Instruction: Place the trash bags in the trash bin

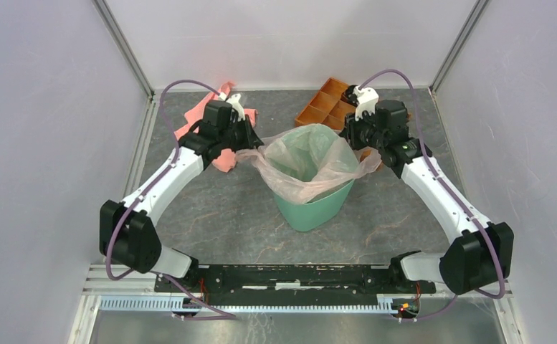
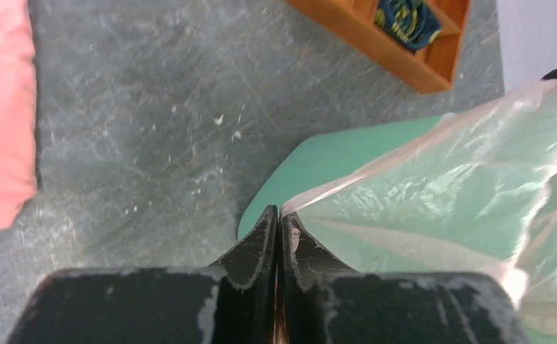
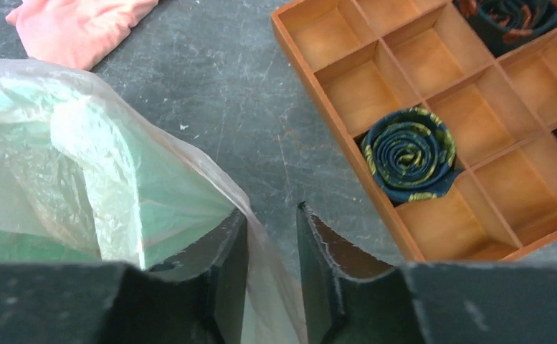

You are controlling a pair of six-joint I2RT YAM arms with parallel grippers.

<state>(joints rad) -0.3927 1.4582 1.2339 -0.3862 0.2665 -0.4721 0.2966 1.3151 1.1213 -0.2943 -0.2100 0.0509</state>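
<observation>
The mint-green trash bin point(image 1: 311, 204) stands in the middle of the table. The translucent pale pink trash bag point(image 1: 305, 154) lines it, with its rim spread over the bin's edge. My left gripper point(image 1: 252, 141) is at the bin's left rim. In the left wrist view it point(image 2: 281, 215) is shut on the bag's edge point(image 2: 462, 179), above the bin's bare green side point(image 2: 325, 154). My right gripper point(image 1: 353, 136) is at the right rim. In the right wrist view it point(image 3: 272, 215) is open, with bag film point(image 3: 82, 158) lying between the jaws against the left finger.
An orange compartment tray point(image 1: 318, 107) stands behind the bin to the right, close to my right gripper; it point(image 3: 332, 36) holds a rolled dark tie point(image 3: 409, 155). A salmon-pink cloth point(image 1: 196, 118) lies behind my left arm. Grey walls enclose the table.
</observation>
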